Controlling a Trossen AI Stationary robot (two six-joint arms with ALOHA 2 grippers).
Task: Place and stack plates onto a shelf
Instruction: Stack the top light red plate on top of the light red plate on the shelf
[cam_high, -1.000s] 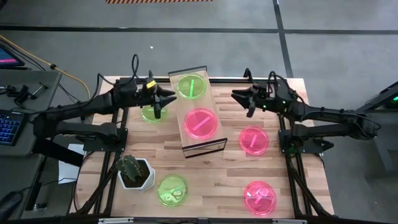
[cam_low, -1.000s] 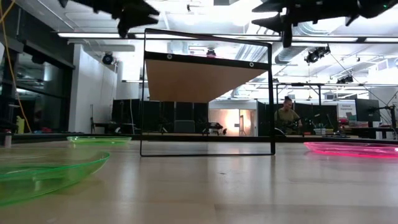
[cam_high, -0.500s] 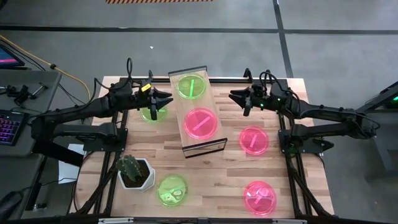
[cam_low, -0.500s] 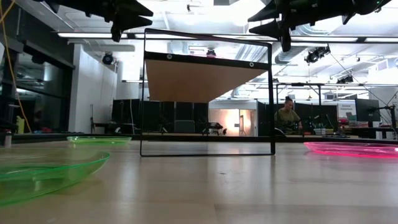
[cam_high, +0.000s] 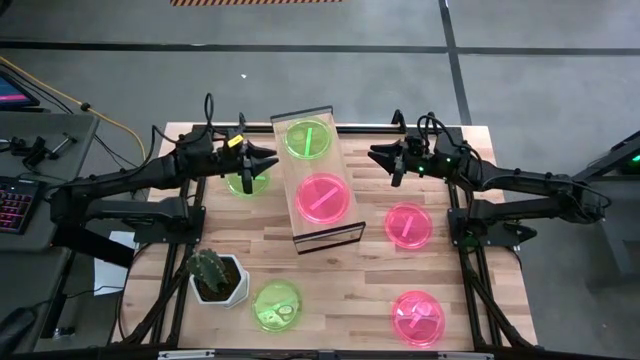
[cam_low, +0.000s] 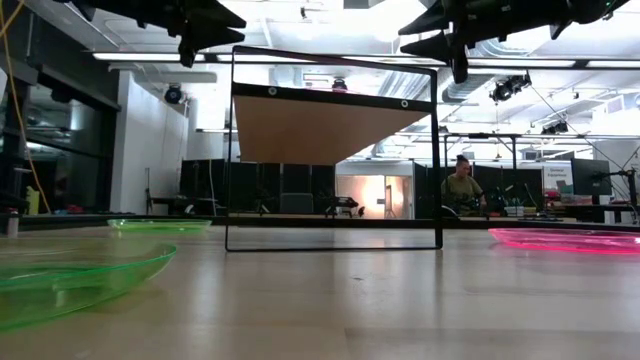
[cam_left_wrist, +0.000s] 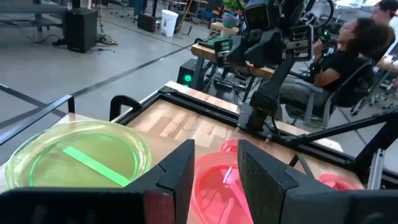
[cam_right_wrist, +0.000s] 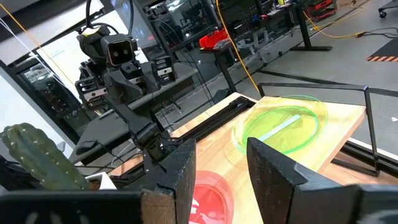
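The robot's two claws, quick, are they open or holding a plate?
Left gripper: open, holding nothing, beside the shelf.
Right gripper: open, holding nothing, on the shelf's other side.

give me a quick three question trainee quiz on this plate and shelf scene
1. True or false: two plates lie on the shelf.
2. Which colour is the plate under the left gripper? A pink, B green, C blue.
3. Fill in: the plant in the white pot is a ____.

Key: 1 true: a green plate and a pink plate. 2 B. 3 cactus.
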